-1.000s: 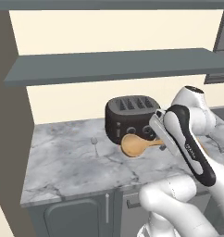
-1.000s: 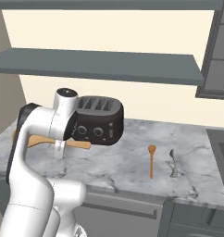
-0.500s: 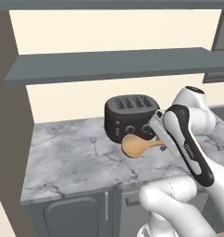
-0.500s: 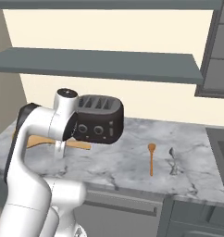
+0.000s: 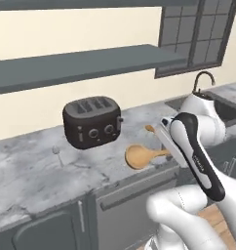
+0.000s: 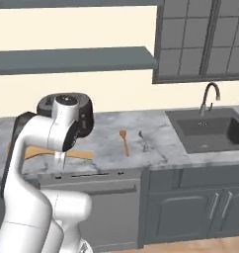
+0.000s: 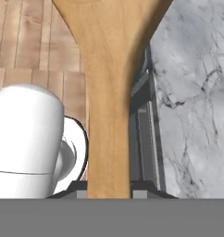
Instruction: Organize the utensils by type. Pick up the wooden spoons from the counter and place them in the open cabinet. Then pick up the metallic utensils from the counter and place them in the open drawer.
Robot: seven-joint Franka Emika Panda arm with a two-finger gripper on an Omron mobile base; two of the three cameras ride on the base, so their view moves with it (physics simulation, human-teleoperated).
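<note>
Pretty clearly a home kitchen: marble counter (image 6: 161, 143) over dark grey cupboards (image 6: 190, 207), a black toaster (image 5: 93, 122), a sink (image 6: 208, 131) with a curved tap (image 6: 210, 96), wall shelf (image 6: 77, 59), gridded window (image 6: 200, 39), wood floor (image 7: 35, 51).

A cream wall (image 6: 116, 29) carries a grey shelf (image 6: 77, 59) beside a dark-framed window (image 6: 205, 39), above a wooden floor (image 7: 35, 41).
</note>
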